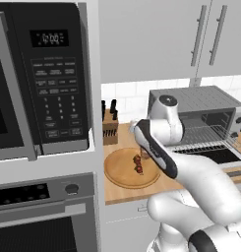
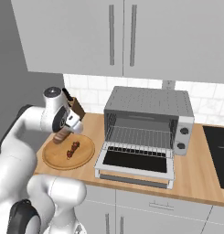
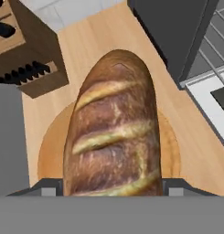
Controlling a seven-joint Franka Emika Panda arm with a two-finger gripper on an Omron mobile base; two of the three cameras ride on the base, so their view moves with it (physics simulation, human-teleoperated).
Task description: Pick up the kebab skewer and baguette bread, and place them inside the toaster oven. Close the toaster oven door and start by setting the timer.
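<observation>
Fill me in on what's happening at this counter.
The robot's hand is closed around the baguette bread, holding it above the round wooden board. The kebab skewer lies on that board. The toaster oven stands beside it with the toaster oven door dropped open and its rack bare.

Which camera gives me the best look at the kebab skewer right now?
The right base view: the kebab skewer lies unobstructed on the wooden board. The left base view shows it close beside the arm.
</observation>
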